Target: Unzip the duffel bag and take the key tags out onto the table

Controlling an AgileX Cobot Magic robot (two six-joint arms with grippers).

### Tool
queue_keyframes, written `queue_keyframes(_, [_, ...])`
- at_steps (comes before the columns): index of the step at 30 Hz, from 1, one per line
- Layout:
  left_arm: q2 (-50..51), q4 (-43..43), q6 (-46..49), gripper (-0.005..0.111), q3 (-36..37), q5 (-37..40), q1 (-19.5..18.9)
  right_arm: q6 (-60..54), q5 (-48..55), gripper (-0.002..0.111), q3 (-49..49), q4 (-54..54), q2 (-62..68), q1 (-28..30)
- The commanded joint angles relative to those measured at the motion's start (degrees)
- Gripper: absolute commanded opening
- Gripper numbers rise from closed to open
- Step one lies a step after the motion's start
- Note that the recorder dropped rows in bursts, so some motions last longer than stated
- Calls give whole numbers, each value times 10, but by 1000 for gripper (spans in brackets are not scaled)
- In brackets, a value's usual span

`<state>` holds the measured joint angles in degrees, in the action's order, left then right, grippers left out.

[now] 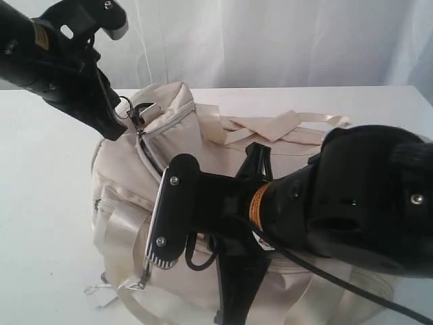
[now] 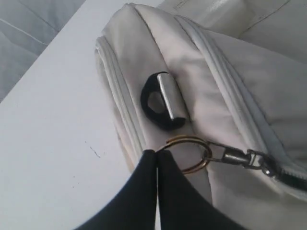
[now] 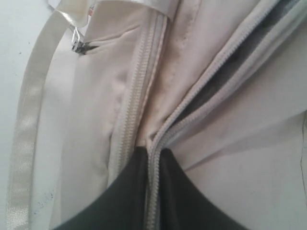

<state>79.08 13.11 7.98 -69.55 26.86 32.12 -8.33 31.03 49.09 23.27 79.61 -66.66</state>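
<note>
On the table (image 1: 47, 203), the bag (image 1: 122, 176) lies unzipped only partway. At its ten o'clock the left gripper (image 2: 157, 154) clamps the zipper's ring (image 2: 189, 154). Near centre, the right gripper (image 3: 152, 154) pinches the zipper (image 3: 220, 64) seam. Unzipping is in hand; next, I judge, the ring must be drawn along. The key tags are unseen.

Prob. robot lab/test stn: plain white table (image 1: 47, 176), white curtain backdrop (image 1: 270, 40), black robot arm (image 1: 358, 203) overhead.

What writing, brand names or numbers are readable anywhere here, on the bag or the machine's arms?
None can be read in any view.
Orange sticker on the right arm: print too blurred to read.
Yellowish sticker on the left arm: too blurred to read.
Duffel bag: no lettering shows.
</note>
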Motion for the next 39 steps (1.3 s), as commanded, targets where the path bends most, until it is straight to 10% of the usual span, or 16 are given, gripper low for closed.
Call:
queue_keyframes(1, [26,51,-1,0,-10,-63,-11,-5,96,0,-17,-29,-1,-2])
queue_keyframes(18, [78,37,27,0,-99,63,-10,91,75,1,-12,-15,-5,-2])
queue_keyframes(28, [39,-93,138,0,-99,121,-10,132,-15,58,57,-14,-34,-2])
queue_keyframes(39, [20,-144,178,0,-99,161,-10,162,-114,58,128,29,76,-2])
